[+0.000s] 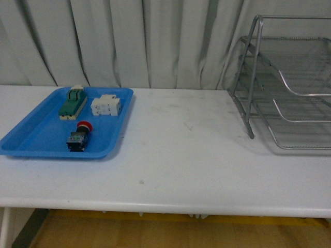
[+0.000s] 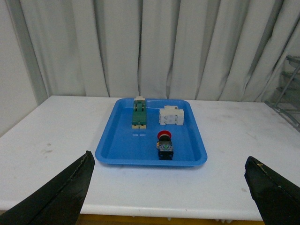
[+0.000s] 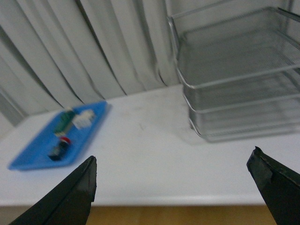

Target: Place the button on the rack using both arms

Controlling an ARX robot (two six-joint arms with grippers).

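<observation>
The button [image 1: 79, 136], red cap on a dark body, lies in the blue tray [image 1: 31, 142] at the table's left. It also shows in the left wrist view [image 2: 164, 145] and, blurred, in the right wrist view [image 3: 60, 146]. The silver wire rack [image 1: 289, 82] stands at the right; it also shows in the right wrist view [image 3: 234, 70]. My left gripper [image 2: 171, 190] is open and empty, back from the table's front edge, facing the tray. My right gripper [image 3: 173, 187] is open and empty, also off the front edge. Neither arm shows in the front view.
A green-and-cream block [image 1: 73, 102] and a white block [image 1: 106, 106] lie at the back of the blue tray. A white curtain [image 1: 129, 36] hangs behind the white table [image 1: 186, 150]. The rack's edge shows in the left wrist view [image 2: 288, 93].
</observation>
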